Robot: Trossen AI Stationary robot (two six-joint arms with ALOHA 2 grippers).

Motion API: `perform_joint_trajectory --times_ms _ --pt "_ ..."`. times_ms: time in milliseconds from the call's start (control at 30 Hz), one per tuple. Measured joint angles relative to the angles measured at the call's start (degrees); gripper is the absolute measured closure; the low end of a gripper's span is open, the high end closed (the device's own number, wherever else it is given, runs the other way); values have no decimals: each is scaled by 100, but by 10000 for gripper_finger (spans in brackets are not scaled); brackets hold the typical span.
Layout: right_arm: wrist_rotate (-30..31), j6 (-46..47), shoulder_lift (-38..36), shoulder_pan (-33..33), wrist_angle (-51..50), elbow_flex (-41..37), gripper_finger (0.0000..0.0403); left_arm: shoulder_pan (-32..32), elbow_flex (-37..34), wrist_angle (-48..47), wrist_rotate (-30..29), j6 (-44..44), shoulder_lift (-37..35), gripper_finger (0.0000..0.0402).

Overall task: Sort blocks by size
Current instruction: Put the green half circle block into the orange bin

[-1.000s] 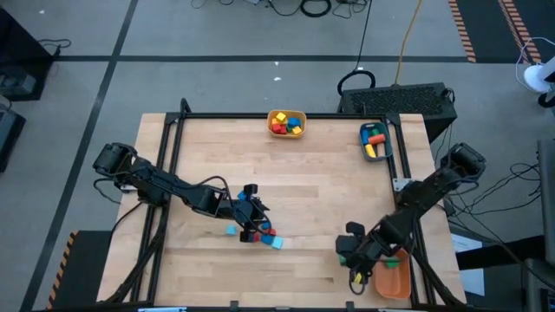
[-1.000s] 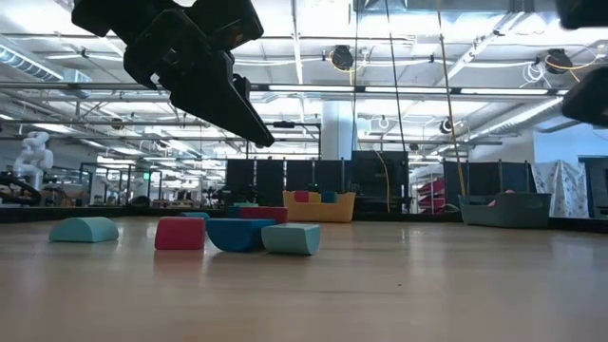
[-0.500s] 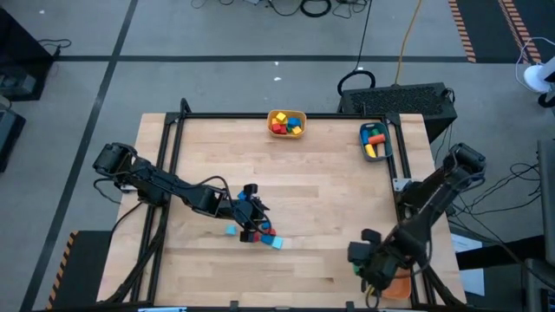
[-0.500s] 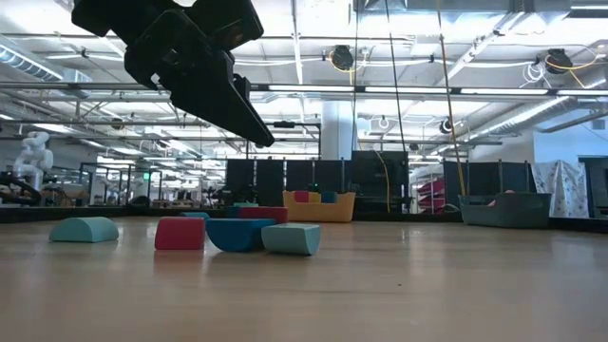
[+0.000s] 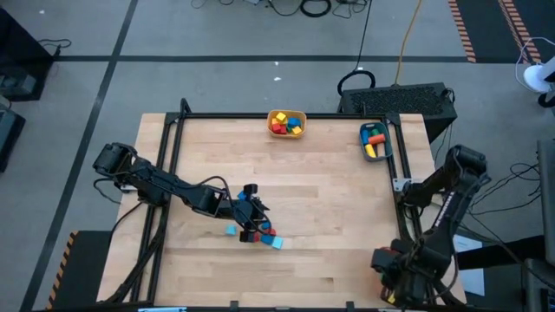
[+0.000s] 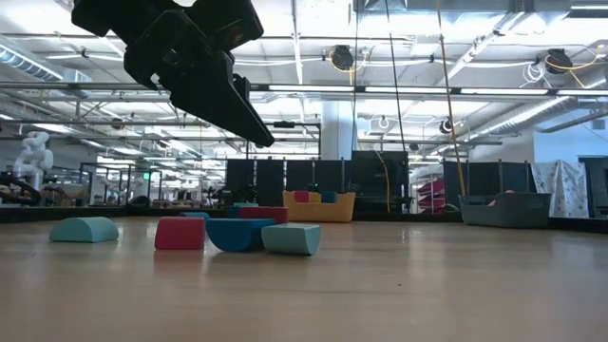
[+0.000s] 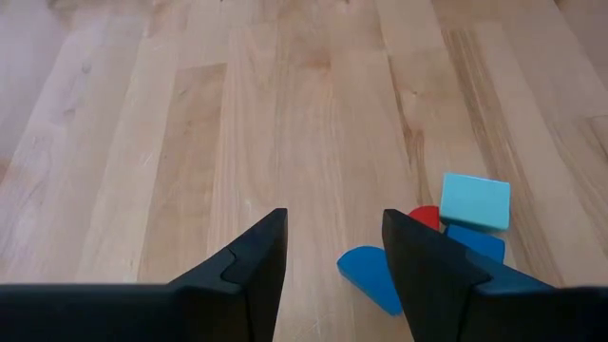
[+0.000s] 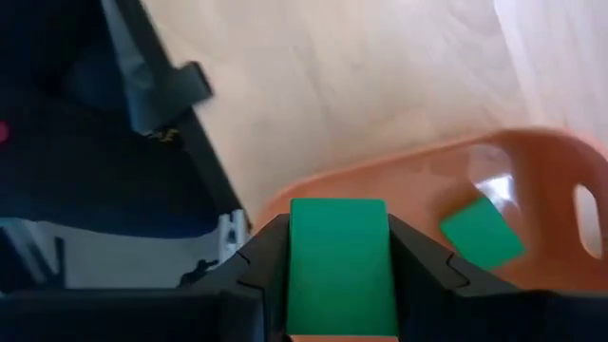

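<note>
Robotics lab hall, ceiling ducts [image 6: 399,90], cabled floor [image 5: 260,35]

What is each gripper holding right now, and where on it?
Right gripper clamps a green block by its two opposite sides, above the orange bin. Left gripper holds nothing.

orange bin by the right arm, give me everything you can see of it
The orange bin looks like smooth, glossy moulded plastic with rounded corners and a slot-shaped handle cut-out in one wall. It sits upright on the table at the near right corner, beside the dark table frame. One green block lies loose on its floor. The right gripper hangs over its rim, shut on a second green block; whether that block touches the bin cannot be told. In the high view the right arm hides the bin.
</note>
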Motion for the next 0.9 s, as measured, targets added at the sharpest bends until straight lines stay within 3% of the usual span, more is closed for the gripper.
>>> perform_joint_trajectory --times_ms 900 --pt "-15 271 874 237 -562 -4 263 0 0 2 2 0 0 226"
